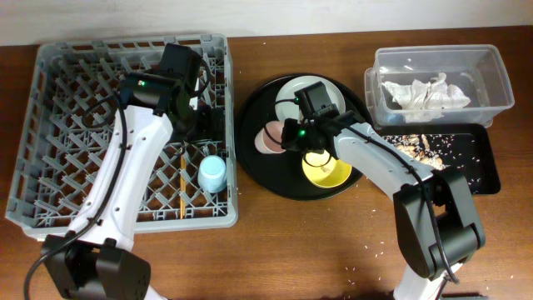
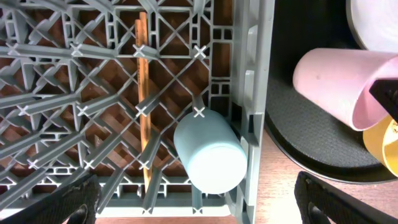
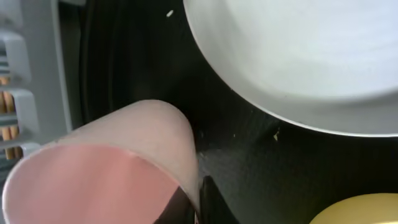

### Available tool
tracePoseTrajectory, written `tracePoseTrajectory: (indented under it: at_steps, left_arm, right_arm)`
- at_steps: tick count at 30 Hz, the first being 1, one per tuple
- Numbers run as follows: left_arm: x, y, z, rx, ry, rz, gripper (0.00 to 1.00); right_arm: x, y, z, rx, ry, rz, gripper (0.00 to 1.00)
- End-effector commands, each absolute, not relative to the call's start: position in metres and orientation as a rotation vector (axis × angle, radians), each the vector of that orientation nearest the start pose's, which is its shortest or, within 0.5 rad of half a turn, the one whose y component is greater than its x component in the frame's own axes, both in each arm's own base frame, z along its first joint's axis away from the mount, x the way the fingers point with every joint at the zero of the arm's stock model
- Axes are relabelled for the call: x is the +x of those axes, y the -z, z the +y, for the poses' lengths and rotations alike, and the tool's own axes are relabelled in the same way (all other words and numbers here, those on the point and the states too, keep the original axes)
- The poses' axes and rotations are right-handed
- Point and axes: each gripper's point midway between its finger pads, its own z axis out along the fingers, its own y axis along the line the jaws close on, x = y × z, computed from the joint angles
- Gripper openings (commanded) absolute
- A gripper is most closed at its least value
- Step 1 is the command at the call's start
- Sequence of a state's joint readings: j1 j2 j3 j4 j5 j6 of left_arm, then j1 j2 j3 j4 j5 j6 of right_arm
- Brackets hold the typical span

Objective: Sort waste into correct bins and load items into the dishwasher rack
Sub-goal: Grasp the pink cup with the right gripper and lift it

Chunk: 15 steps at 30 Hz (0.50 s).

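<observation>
A: Entry, largest first. The dishwasher rack [image 1: 50,125] fills the left of the table. The round black tray [image 1: 250,158] sits just beside its right wall. Where is the work?

B: On that tray. The plate [image 1: 321,86] is at its far side and the yellow bowl [image 1: 329,172] at its near side. The pink cup [image 1: 271,137] lies on its side between them, at the edge toward the rack.

A: Cup's long axis?

B: Roughly across the table, base toward the rack and mouth toward the right gripper [image 1: 301,140]. So the rack lies beyond the cup's base, opposite the hand. Judgement: the carry goes leftward over the rack wall, and the cup wants turning mouth-down.

A: Grip?

B: The right wrist view shows the rim wall between two dark fingers [image 3: 209,202], one inside and one outside. It looks pinched. The overhead view cannot confirm this, because the arm covers the contact.

A: Left arm?

B: It is nearer the rack but carries nothing. The left gripper [image 2: 199,202] hangs spread wide over the rack's right side. There the light-blue cup [image 2: 208,152] rests against the wall, near the stick [image 2: 143,106]. Only the left wrist view shows that cup standing upside down; from overhead it reads as a round blob.
</observation>
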<state>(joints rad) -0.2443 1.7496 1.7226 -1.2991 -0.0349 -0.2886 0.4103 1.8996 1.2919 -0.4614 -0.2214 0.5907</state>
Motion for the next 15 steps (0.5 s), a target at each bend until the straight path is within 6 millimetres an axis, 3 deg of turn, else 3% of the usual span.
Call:
tracePoseTrajectory:
  at_steps: [1,6,7,8,15]
  left_arm:
    - [0.363,-0.192,-0.082,-0.092,0.037,2.893,0.99]
    - [0.358,-0.192,-0.100,-0.088,0.236,2.924,0.99]
    - [0.357,-0.194,-0.108,-0.064,0.339,2.924,0.99]
    - [0.357,-0.202,-0.126,-0.018,0.555,2.905,0.99]
    - [0.358,-0.248,-0.175,0.259,1.167,2.654,0.99]
  right_arm:
    - [0.404,-0.072,0.219,0.154,-0.672,2.731,0.04]
    - [0.396,-0.119,0.219,0.040,-0.904,2.672,0.04]
    - [0.393,-0.133,0.220,-0.006,-0.985,2.643,0.04]
    - [0.389,-0.152,0.223,-0.072,-1.106,2.592,0.04]
    - [0.381,-0.195,0.227,-0.224,-1.409,2.428,0.04]
